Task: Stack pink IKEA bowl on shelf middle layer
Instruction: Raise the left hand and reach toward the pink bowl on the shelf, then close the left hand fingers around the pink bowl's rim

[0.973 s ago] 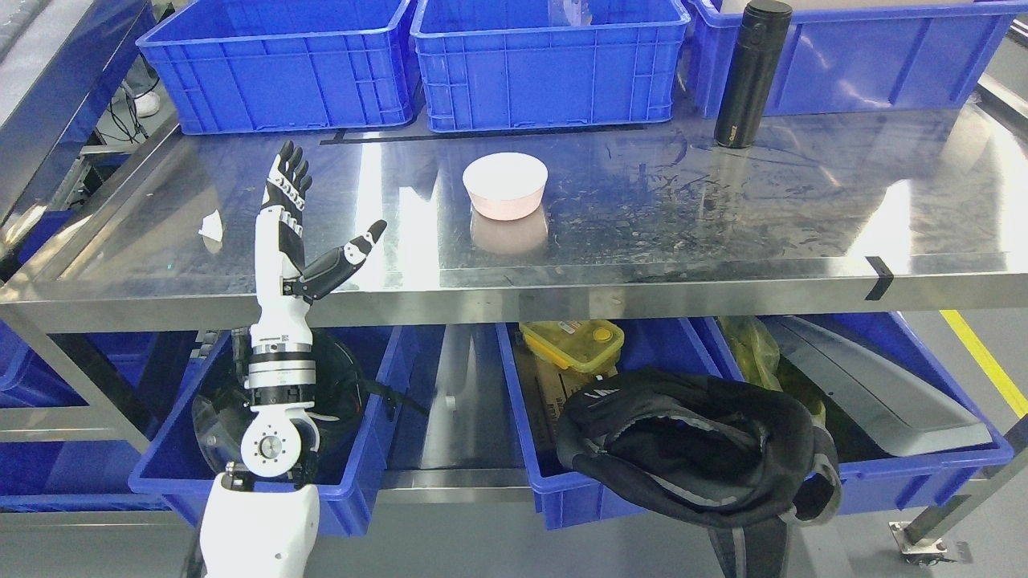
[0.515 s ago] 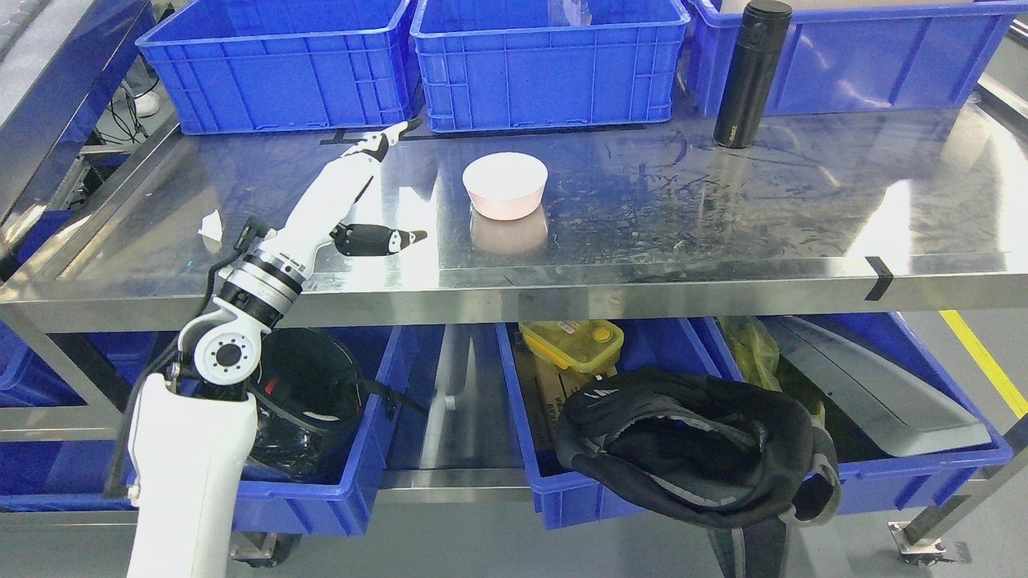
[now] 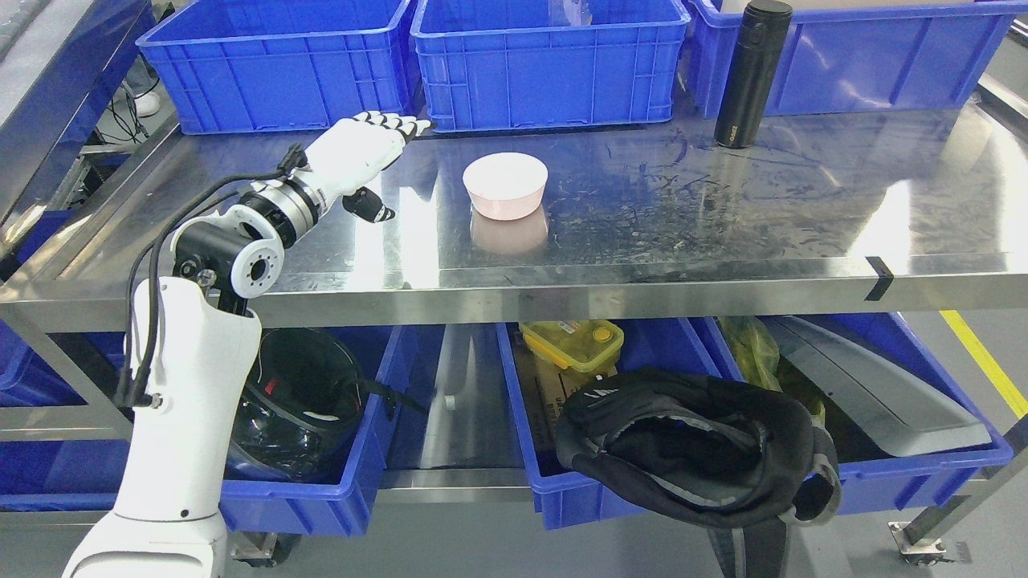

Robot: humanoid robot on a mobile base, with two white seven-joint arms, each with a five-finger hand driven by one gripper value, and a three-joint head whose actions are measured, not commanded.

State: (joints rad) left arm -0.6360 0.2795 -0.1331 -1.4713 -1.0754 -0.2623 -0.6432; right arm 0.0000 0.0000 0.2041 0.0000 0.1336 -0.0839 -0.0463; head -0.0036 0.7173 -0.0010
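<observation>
Nearest us, the lower level holds blue bins: one at left with a dark helmet, one in the middle with a yellow lunchbox and a black bag spilling over its front.

We see the left arm rising from the bottom left corner, bent at the elbow in front of the steel shelf edge, forearm angling up and right over the shelf surface. The left robot hand is flat, back facing up, fingers extended and relaxed toward the rear bins, thumb hanging below the palm; it grips nothing.

The pink bowl sits upright on the shelf, near the hand's right, apart from it, reflection showing just in front. We note bare steel between hand and bowl, and wide free surface right of the bowl out to the black tape mark on the front edge.

Further back, a black thermos stands upright at right, well apart from the bowl. Three blue crates line the rear edge; the fingertips reach close to the gap between the left two.
</observation>
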